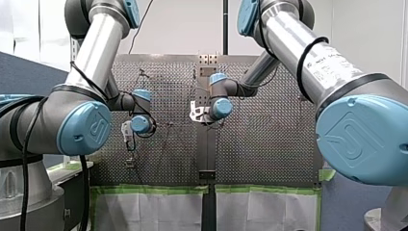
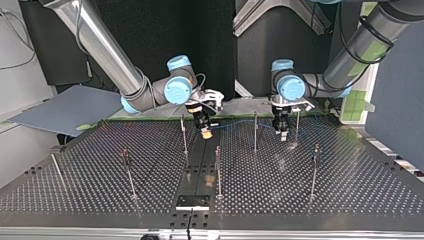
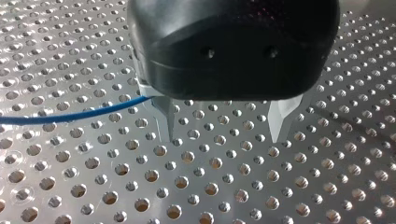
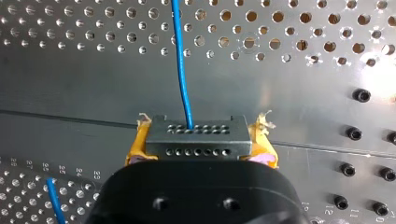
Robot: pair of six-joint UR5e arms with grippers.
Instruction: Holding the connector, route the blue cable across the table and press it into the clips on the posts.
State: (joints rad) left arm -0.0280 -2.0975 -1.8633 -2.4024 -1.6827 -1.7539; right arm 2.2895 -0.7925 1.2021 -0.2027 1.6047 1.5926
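My right hand (image 4: 200, 148) is clamping the grey connector (image 4: 196, 134) between yellow pads (image 4: 135, 148); the blue cable (image 4: 181, 70) is running across the far bench (image 2: 350, 190) to my left hand (image 3: 224, 127), gaping wide, holding nothing. Routing looks barely begun: next calls for lowering cable onto a post (image 2: 255, 131)

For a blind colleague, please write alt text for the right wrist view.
My right gripper clamps a grey connector between yellow pads; a blue cable runs from it straight ahead over the perforated metal table.

Silver arms (image 1: 96, 43), blue joint caps (image 1: 84, 127), yellow-padded right fingers (image 4: 136, 144)
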